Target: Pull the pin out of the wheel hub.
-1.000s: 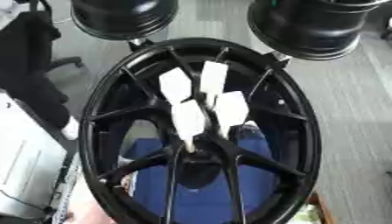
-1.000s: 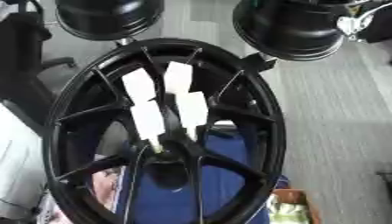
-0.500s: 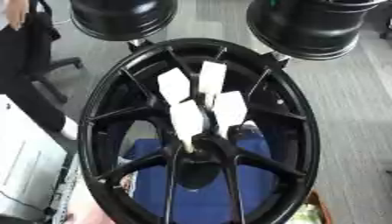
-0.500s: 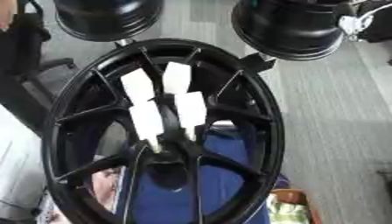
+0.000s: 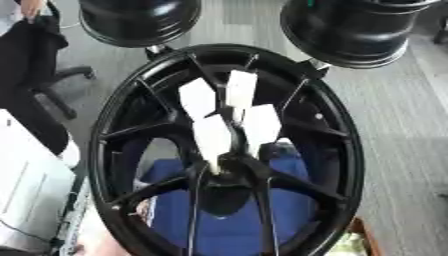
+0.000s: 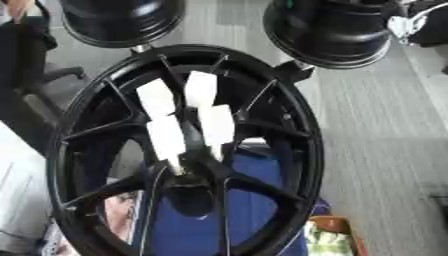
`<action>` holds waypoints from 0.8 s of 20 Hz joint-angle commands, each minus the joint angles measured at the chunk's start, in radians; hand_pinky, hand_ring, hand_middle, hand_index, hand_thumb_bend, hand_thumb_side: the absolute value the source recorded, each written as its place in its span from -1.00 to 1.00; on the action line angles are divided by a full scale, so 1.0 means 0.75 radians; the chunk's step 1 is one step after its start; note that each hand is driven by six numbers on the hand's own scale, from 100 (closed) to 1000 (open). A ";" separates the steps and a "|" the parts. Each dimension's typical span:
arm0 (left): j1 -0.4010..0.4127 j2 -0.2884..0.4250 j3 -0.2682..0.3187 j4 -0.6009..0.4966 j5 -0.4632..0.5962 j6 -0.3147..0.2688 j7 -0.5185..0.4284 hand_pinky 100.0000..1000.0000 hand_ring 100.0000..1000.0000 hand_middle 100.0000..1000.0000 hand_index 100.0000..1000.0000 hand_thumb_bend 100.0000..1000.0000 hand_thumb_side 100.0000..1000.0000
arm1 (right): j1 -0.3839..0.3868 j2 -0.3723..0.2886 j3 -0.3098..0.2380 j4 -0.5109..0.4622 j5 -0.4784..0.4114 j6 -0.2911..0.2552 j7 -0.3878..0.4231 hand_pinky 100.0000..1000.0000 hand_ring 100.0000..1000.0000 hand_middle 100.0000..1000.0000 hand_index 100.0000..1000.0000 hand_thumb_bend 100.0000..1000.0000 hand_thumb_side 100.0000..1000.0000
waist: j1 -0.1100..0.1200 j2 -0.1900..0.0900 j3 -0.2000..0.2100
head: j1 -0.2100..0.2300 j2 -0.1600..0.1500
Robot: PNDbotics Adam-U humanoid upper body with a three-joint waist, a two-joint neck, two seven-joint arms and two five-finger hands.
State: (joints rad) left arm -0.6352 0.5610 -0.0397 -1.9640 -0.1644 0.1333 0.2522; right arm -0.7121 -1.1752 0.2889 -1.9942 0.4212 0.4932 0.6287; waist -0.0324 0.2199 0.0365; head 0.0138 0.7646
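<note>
Robot hands: we see neither, so cannot tell their state. White tabs (image 5: 213,139) stand at the wheel hub (image 5: 337,150) centre; extraction apparently outstanding.

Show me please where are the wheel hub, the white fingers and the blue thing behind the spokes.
wheel hub (image 5: 229,176), left eye view: on the black centre where the spokes meet.
white fingers (image 5: 212,140), left eye view: on the lower left white pad.
blue thing (image 6: 188,227), right eye view: on the blue surface seen between the lower spokes.
</note>
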 commanded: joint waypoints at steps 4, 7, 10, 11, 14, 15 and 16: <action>-0.028 0.019 0.001 -0.010 -0.003 0.001 -0.011 0.16 0.14 0.10 0.46 -0.62 -0.08 | -0.058 -0.013 0.017 -0.008 -0.002 -0.001 0.069 0.77 0.83 0.72 0.77 -1.00 -0.47 | -0.006 -0.034 0.002 | -0.009 0.007; -0.034 0.023 -0.009 -0.004 -0.006 0.005 -0.024 0.17 0.14 0.10 0.46 -0.62 -0.08 | -0.090 0.005 0.036 -0.008 0.008 0.000 0.110 0.78 0.83 0.72 0.77 -1.00 -0.48 | -0.009 -0.040 0.005 | -0.013 0.007; -0.083 0.080 -0.062 0.049 -0.076 0.025 -0.148 0.22 0.18 0.14 0.52 -0.61 -0.10 | -0.100 0.016 0.044 -0.008 0.023 0.015 0.137 0.77 0.83 0.72 0.77 -1.00 -0.48 | -0.010 -0.048 0.006 | -0.016 0.007; -0.119 0.117 -0.097 0.083 -0.143 0.027 -0.268 0.27 0.23 0.18 0.55 -0.59 -0.08 | -0.096 0.017 0.044 -0.008 0.025 0.020 0.140 0.77 0.83 0.72 0.77 -1.00 -0.48 | -0.010 -0.052 0.005 | -0.017 0.007; -0.270 0.223 -0.203 0.226 -0.348 -0.085 -0.748 0.39 0.36 0.28 0.58 -0.44 -0.08 | -0.072 0.011 0.033 -0.008 0.028 0.029 0.129 0.77 0.83 0.72 0.77 -1.00 -0.51 | -0.004 -0.061 0.007 | -0.015 0.007; -0.325 0.250 -0.233 0.290 -0.391 -0.159 -0.882 0.44 0.41 0.33 0.59 -0.34 -0.15 | -0.063 0.009 0.027 -0.008 0.029 0.032 0.120 0.77 0.83 0.71 0.76 -1.00 -0.52 | -0.002 -0.064 0.007 | -0.014 0.007; -0.380 0.270 -0.261 0.359 -0.426 -0.239 -0.986 0.50 0.47 0.38 0.61 -0.26 -0.19 | -0.055 0.006 0.022 -0.008 0.033 0.036 0.110 0.77 0.82 0.71 0.76 -1.00 -0.52 | 0.000 -0.066 0.007 | -0.013 0.007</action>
State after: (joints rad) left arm -0.8958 0.7124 -0.2167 -1.7357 -0.4413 0.0016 -0.3805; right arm -0.7441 -1.1461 0.3267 -1.9942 0.4369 0.5012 0.7040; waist -0.0324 0.1886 0.0420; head 0.0047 0.7649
